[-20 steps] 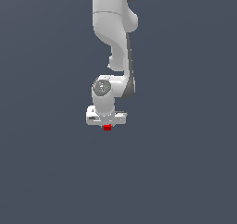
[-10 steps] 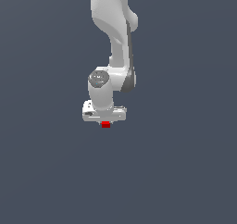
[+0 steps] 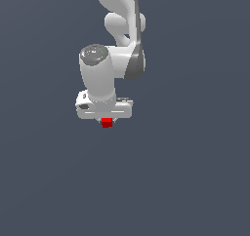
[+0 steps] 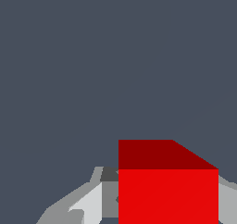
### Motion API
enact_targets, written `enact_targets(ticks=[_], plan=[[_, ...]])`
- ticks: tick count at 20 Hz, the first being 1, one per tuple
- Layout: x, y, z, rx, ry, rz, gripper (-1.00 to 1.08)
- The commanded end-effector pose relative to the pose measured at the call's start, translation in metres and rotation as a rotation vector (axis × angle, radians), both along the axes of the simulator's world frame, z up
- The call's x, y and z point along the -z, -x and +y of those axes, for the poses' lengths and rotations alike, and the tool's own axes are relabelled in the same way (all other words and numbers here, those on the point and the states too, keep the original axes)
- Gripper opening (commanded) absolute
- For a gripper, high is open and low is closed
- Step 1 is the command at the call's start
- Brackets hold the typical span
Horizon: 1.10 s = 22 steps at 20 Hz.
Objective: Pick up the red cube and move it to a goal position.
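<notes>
- Note the change across the last second: in the exterior view the arm (image 3: 122,40) has swung its wrist toward that view's left and now fills more of the frame. The red cube (image 3: 106,123) has kept its place directly under the gripper (image 3: 106,119) throughout.
- Read this as transport under way: the cube travels with the hand, so you can judge the pick as done and the carry to the goal as the step in hand. No goal marker shows in either view, so you cannot tell how much travel remains.
- Confirm the grasp in the wrist view: the jaws are closed narrow on the red cube (image 4: 167,190), with a grey finger (image 4: 88,204) flush against one side and a second finger edge just showing at the opposite side.
- Locate the cube between the fingertips, protruding just below the white hand body.
- Treat the cube as a rigid, plain block: flat faces, sharp edges, bright red on the lit face and darker red on the shaded face, no texture or marking.
- Expect smooth, matt white and grey casings on the arm, rounded at the joints.
- Note the background: a uniform dark slate grey field without seams or features.
</notes>
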<state>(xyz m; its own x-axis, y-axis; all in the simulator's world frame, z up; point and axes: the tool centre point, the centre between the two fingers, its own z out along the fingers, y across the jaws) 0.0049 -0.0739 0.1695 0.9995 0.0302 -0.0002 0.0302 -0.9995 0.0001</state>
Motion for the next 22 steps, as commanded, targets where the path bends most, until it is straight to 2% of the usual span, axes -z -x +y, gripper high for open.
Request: enact_targets(ticks=[1, 13, 22], plan=[[-0.028, -0.005, -0.002, 0.0, 0.0, 0.0, -1.0], [-0.151, -0.03, -0.014, 0.0, 0.0, 0.0, -1.0], [-0.217, -0.045, -0.02, 0.0, 0.0, 0.0, -1.0]])
